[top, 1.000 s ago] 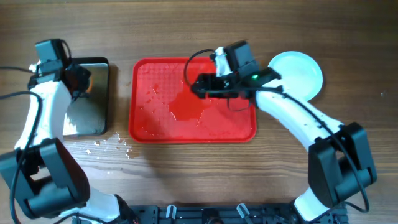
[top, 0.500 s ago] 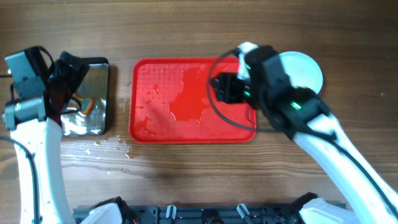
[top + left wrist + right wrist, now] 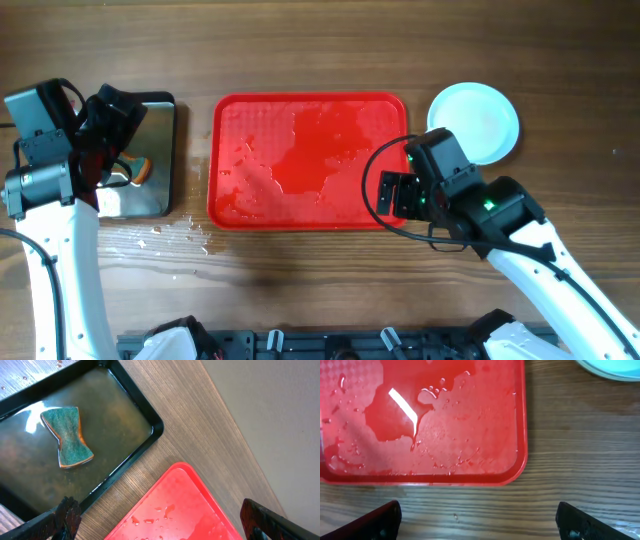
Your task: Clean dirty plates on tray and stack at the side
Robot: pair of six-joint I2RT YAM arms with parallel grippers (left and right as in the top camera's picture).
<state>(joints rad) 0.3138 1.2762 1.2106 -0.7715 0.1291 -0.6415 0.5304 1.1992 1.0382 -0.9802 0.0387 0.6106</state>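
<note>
Holding only puddles of water, the red tray (image 3: 310, 160) is sitting mid-frame on the counter (image 3: 320, 280). The plates (image 3: 474, 122) are showing as one pale round at upper right, beside it. The pan (image 3: 115, 425) at left is holding murky water and a green sponge (image 3: 67, 436). The left tool (image 3: 160, 520) and right tool (image 3: 480, 522) are both gaping wide, empty.

Left fingers (image 3: 64, 519) and right fingers (image 3: 581, 522) both spread wide, empty
</note>
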